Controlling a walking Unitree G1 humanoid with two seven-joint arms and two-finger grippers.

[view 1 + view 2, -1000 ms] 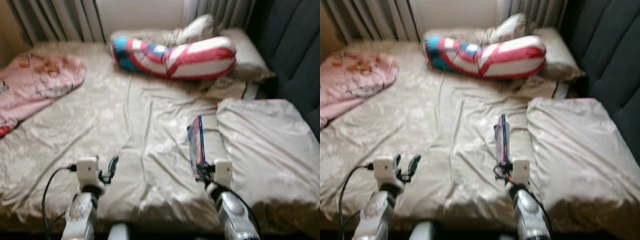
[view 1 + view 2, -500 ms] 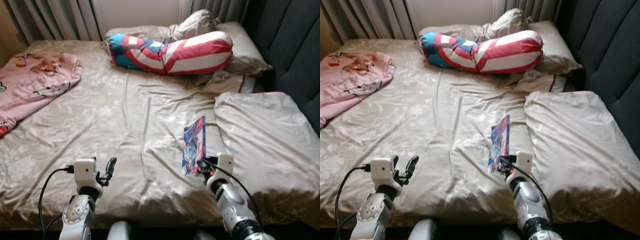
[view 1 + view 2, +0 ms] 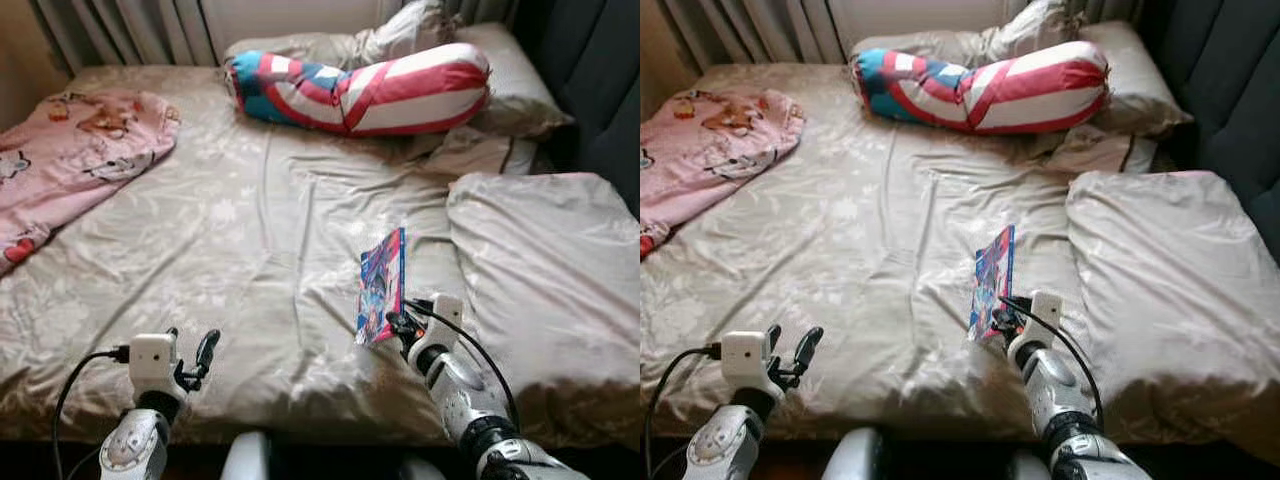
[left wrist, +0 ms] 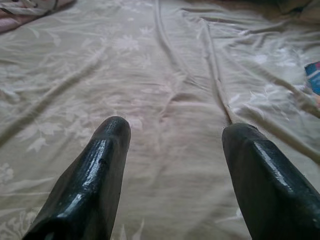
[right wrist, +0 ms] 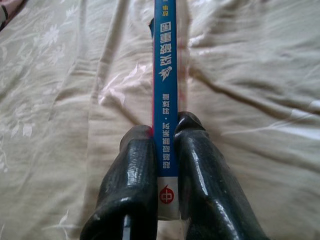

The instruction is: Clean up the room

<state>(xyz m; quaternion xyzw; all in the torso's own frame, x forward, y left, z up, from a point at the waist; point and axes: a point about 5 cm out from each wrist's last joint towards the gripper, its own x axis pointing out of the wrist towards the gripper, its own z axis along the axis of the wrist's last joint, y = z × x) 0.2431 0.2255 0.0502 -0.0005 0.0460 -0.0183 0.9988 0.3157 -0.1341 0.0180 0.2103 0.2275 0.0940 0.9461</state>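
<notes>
A thin book (image 3: 381,286) with a colourful cover and a blue spine (image 5: 166,100) stands on edge above the beige bedsheet (image 3: 250,230), near the bed's front right. My right gripper (image 3: 398,327) is shut on the book's near end, one black finger (image 5: 131,175) on each side of the spine. My left gripper (image 3: 192,352) is open over the sheet at the front left, its fingers (image 4: 95,170) apart with nothing between them.
A red, white and blue bolster (image 3: 360,88) and beige pillows (image 3: 500,70) lie at the head of the bed. A large beige pillow (image 3: 550,270) lies on the right. A pink blanket (image 3: 70,150) covers the left corner. Dark padded wall (image 3: 610,90) on the right.
The camera shifted as I moved. My right gripper has tilted the book and carried it slightly left and lower; the left arm has dropped a little.
</notes>
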